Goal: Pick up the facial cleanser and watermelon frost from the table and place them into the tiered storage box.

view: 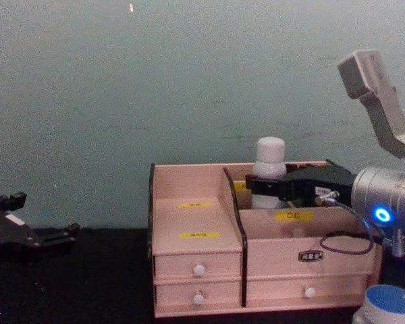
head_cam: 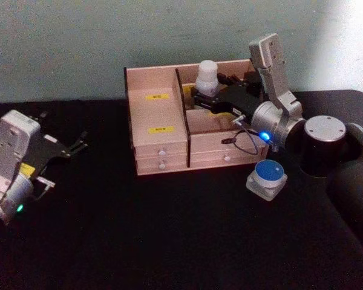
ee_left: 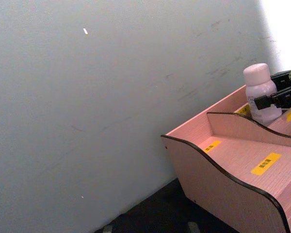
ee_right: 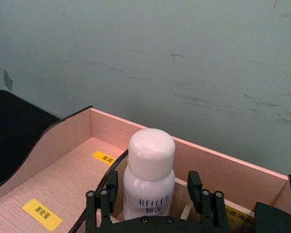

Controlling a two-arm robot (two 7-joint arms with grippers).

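Note:
The facial cleanser (head_cam: 207,75), a white bottle with a rounded white cap, stands upright in the back right compartment of the tiered storage box (head_cam: 159,144). My right gripper (head_cam: 201,98) reaches into that compartment. In the right wrist view its black fingers (ee_right: 110,190) stand on either side of the bottle (ee_right: 149,179) with small gaps, so the gripper (ee_right: 151,188) is open. The watermelon frost (head_cam: 267,179), a small clear jar with a blue lid, sits on the black table in front of the box's right end. My left gripper (head_cam: 78,145) rests open at the far left.
The box (view: 189,223) has a left stepped section with yellow labels and white-knobbed drawers (head_cam: 162,151) below. My right arm's dark joint (head_cam: 322,145) stands just right of the jar (view: 389,304). A grey-green wall rises close behind the box.

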